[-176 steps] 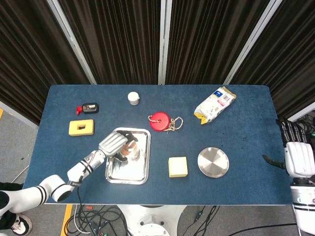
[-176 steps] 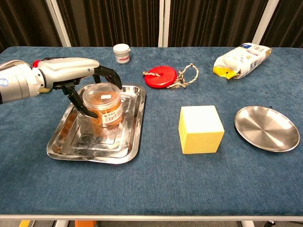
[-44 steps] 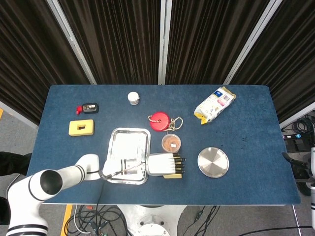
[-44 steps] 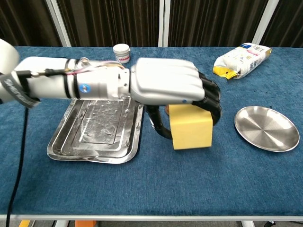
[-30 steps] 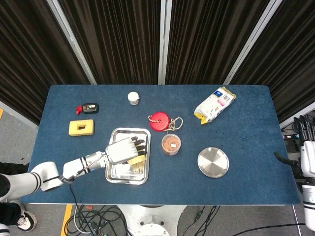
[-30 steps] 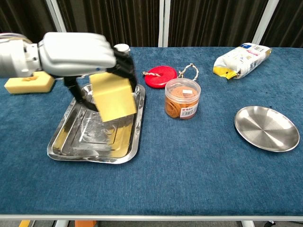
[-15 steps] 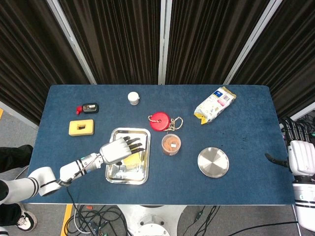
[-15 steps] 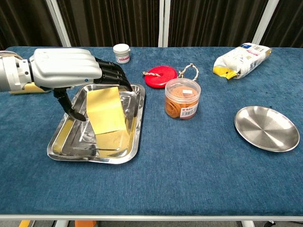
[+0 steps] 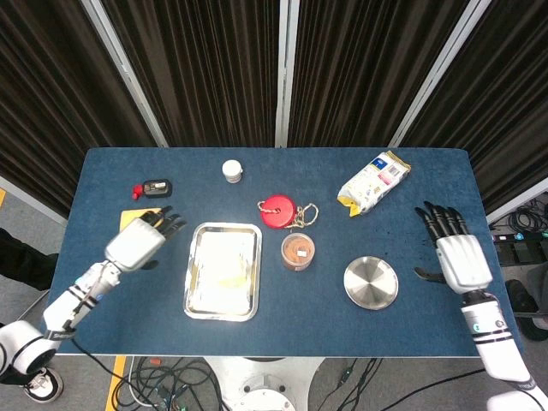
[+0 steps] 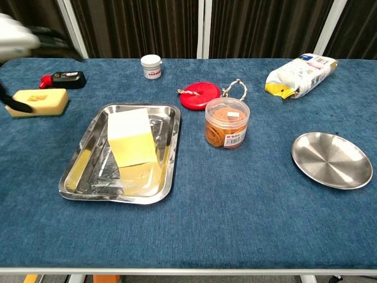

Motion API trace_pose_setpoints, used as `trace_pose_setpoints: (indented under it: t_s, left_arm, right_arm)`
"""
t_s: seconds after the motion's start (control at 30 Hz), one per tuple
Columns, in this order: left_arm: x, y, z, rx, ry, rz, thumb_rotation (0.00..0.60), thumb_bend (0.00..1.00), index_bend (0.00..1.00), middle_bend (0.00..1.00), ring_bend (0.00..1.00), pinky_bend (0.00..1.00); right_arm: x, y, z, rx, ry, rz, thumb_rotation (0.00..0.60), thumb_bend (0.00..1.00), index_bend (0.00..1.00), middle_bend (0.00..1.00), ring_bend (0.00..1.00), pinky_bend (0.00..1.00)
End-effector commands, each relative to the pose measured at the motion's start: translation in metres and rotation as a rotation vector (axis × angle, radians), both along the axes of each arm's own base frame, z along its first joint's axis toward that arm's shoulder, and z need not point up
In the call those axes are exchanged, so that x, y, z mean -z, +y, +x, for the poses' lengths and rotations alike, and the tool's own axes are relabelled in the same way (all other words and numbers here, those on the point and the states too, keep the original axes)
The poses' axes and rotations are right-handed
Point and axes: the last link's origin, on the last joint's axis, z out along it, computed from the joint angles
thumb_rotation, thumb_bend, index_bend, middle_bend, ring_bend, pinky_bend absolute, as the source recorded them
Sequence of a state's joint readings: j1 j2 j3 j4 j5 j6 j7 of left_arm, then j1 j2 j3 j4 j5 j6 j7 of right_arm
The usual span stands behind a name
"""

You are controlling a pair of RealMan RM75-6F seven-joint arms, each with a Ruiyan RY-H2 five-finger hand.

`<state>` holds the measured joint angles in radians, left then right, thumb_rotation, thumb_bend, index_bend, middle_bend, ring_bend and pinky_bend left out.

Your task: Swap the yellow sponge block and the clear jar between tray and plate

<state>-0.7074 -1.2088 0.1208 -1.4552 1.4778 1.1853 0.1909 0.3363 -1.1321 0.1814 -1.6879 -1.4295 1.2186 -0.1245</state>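
**A:** Dark curtains behind, blue cloth on the counter (image 10: pixel 235 224). What changed at the left end?

**B:** Left hand (image 9: pixel 141 239) had let go and pulled clear of the tray (image 10: pixel 79 171); it sat over the counter just left of it, fingers spread, nothing in it. Half a second before, it was over the tray with the block under its fingers.

**A:** And the block?

**B:** Yellow sponge block (image 10: pixel 132 137) stood alone in the tray, upright, unattended. That half of the swap looked done.

**A:** Middle of the counter?

**B:** Clear jar (image 10: pixel 227 122) stood on the cloth between tray and plate, beside the red disc with rope (image 10: pixel 200 95). Not on either dish.

**A:** Right side?

**B:** Plate (image 10: pixel 331 160) lay bare. Right hand (image 9: pixel 455 252) had come in over the counter's right edge, fingers apart, holding nothing, near the plate but apart from it.

**A:** Meaning?

**B:** Likely the jar goes to the plate next, and the right hand is the nearer one. My guess only.
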Motion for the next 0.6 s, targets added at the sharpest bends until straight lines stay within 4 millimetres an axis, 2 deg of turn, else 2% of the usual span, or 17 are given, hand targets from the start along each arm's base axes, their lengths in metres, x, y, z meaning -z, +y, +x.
trace_pose_setpoints:
  t_s: [0.03, 0.13, 0.27, 0.47, 0.6]
  left_arm:
    - [-0.037, -0.017, -0.033, -0.153, -0.047, 0.158, 0.600, 0.06, 0.14, 0.13, 0.07, 0.30]
    - [-0.044, -0.035, -0.051, -0.224, -0.116, 0.207, 0.600, 0.06, 0.14, 0.13, 0.07, 0.29]
    - [-0.042, -0.055, -0.067, -0.252, -0.157, 0.227, 0.600, 0.05, 0.14, 0.13, 0.07, 0.29]
    - [-0.043, -0.072, -0.076, -0.270, -0.192, 0.228, 0.600, 0.05, 0.14, 0.13, 0.07, 0.29]
    - [-0.045, -0.076, -0.075, -0.257, -0.201, 0.227, 0.600, 0.05, 0.14, 0.13, 0.07, 0.29]
  right_arm:
    - [0.038, -0.017, 0.044, -0.111, 0.056, 0.134, 0.600, 0.00, 0.00, 0.00, 0.00, 0.00]
    - [0.069, -0.035, 0.070, -0.152, 0.086, 0.217, 0.600, 0.00, 0.00, 0.00, 0.00, 0.00]
    - [0.105, -0.056, 0.093, -0.170, 0.138, 0.299, 0.600, 0.00, 0.00, 0.00, 0.00, 0.00]
    - [0.147, -0.072, 0.111, -0.148, 0.194, 0.367, 0.600, 0.00, 0.00, 0.00, 0.00, 0.00]
    - [0.165, -0.075, 0.117, -0.132, 0.210, 0.394, 0.600, 0.00, 0.00, 0.02, 0.00, 0.00]
